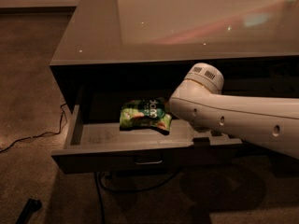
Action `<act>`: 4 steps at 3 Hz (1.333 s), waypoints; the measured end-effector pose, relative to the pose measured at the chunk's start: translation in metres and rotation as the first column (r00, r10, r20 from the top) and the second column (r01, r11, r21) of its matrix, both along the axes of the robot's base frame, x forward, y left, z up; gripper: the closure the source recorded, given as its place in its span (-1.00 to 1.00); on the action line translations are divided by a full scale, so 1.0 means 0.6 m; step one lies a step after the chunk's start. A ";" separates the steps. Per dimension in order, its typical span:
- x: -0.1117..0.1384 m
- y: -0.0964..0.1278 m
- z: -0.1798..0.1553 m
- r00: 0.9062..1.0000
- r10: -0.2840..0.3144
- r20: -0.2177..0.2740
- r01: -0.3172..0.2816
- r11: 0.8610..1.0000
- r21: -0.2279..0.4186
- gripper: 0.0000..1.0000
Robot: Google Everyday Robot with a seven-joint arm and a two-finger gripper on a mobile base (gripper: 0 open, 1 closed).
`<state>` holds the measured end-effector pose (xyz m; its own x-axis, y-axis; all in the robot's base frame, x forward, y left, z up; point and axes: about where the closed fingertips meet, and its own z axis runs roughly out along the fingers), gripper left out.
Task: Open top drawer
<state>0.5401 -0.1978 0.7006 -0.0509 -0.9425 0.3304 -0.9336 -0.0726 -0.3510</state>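
The top drawer (93,146) stands pulled out from under the glossy grey counter (93,36). Its dark front carries a small metal pull handle (148,161) at the centre. Its lighter grey tray holds a green snack bag (145,115). My white arm (233,118) reaches in from the right across the drawer's right part. The gripper (203,135) is below the arm's elbow at the drawer's front edge, almost wholly hidden by the arm.
A black cable (32,136) runs over the brown carpet at the left and loops under the drawer (135,188). A small dark object (29,209) lies on the floor at the lower left. A dark recess runs right of the drawer under the counter.
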 end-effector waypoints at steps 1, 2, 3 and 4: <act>0.007 0.008 -0.015 1.000 0.012 -0.016 -0.012 1.000 0.015 1.00; 0.012 0.021 -0.032 0.999 0.032 -0.036 -0.031 0.999 0.017 1.00; 0.014 0.028 -0.054 0.996 0.054 -0.073 -0.052 0.998 0.031 1.00; 0.011 0.018 -0.084 0.991 0.051 -0.125 -0.045 0.998 0.051 1.00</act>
<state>0.5469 -0.1869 0.6500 0.0344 -0.9576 0.2861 -0.9664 -0.1048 -0.2346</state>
